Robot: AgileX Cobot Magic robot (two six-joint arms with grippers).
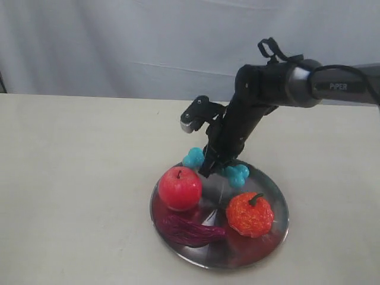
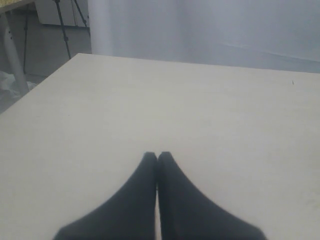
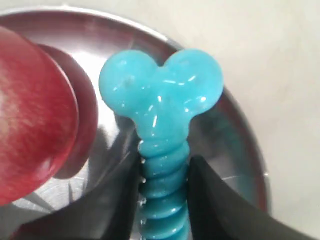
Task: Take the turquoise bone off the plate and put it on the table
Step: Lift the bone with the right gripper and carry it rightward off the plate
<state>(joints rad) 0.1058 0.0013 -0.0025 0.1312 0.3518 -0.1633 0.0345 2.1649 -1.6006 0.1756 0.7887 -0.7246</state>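
bone: turquoise, ribbed shaft; plate: shiny silver; apple: red; round fruit: orange, green stem; long vegetable: dark purple; table: plain beige-cream.

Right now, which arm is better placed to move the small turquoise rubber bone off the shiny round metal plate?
Right. The right gripper grips the ribbed shaft of the turquoise bone at the rim of the metal plate. The left gripper is shut over the beige table, neither in its view.

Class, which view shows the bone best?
The right wrist view: the bone fills it, shaft gripped by the right pincer. The exterior view shows only its ends; the left wrist view, none of it.
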